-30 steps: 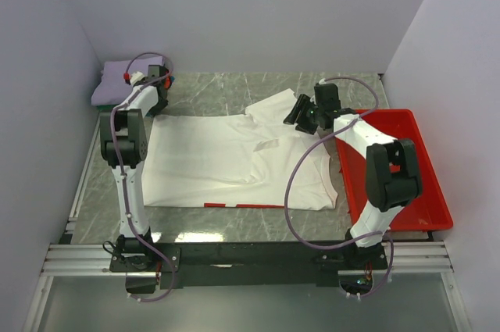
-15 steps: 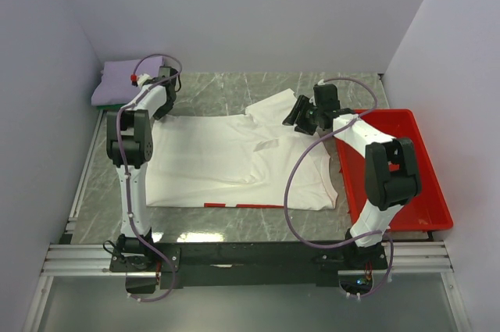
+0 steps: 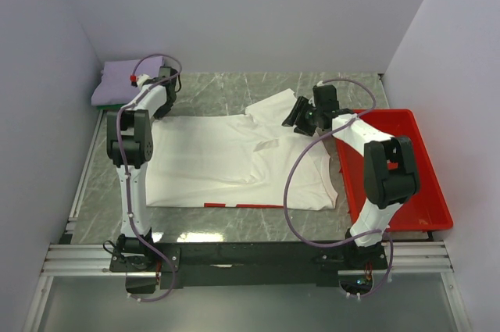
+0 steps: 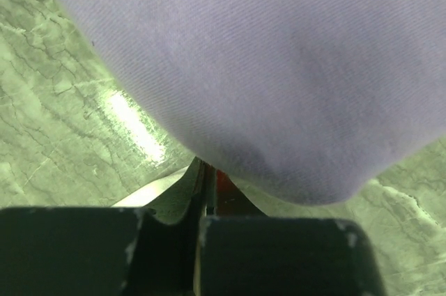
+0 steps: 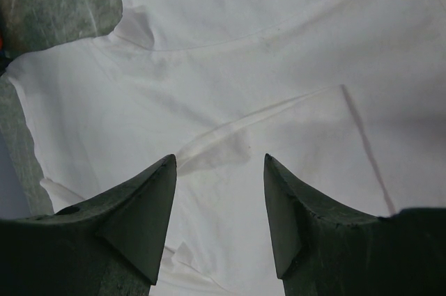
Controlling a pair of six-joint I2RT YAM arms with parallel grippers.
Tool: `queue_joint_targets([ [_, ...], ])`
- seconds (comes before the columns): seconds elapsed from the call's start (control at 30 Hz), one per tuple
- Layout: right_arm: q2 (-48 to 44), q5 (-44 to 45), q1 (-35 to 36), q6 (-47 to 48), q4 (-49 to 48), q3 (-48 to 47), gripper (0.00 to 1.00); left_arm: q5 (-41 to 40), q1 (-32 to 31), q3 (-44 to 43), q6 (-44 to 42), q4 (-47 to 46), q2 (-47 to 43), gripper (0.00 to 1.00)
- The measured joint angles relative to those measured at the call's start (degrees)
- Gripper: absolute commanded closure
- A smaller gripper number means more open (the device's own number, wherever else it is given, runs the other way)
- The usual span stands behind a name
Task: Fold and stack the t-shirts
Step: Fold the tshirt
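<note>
White tee (image 3: 226,164) lies flat mid-table, long axis running left to right. Right gripper (image 5: 219,170) hangs wide open just above its far-right shoulder. Left gripper (image 3: 164,108) is clenched at the far-left corner. Cloth pinched? Can't tell.

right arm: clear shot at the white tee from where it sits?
Probably yes. The right gripper hangs open directly over the white tee, with only bare cloth below its fingers and nothing in between.

Spread t-shirt (image 3: 226,160) on worktop (image 3: 219,86), under right tool (image 3: 295,119); tray (image 3: 426,187) to that tool's right. Folded t-shirts (image 3: 113,82) just left of left tool (image 3: 162,107).
</note>
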State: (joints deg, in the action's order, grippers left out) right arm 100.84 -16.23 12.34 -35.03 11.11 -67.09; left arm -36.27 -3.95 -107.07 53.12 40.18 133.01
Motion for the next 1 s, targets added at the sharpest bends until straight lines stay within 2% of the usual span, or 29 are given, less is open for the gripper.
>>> queue_joint_targets([
  [0.27,0.4,0.5,0.0,0.2,-0.1,0.0,0.40,-1.1,-0.7,0.0,-1.6,-0.2,-0.5,0.99],
  [0.63,3.3,1.6,-1.3,0.4,-0.4,-2.1,0.39,-2.0,-1.2,1.0,-2.4,-0.4,-7.4,0.99],
  [0.8,6.9,2.3,-3.0,0.4,-0.1,-6.6,0.37,-2.1,-1.2,2.8,-2.4,-1.0,-7.6,0.99],
  [1.0,13.2,6.4,-4.0,0.3,0.8,-18.0,0.37,-1.5,-1.2,3.9,-2.4,-1.1,-7.6,0.99],
])
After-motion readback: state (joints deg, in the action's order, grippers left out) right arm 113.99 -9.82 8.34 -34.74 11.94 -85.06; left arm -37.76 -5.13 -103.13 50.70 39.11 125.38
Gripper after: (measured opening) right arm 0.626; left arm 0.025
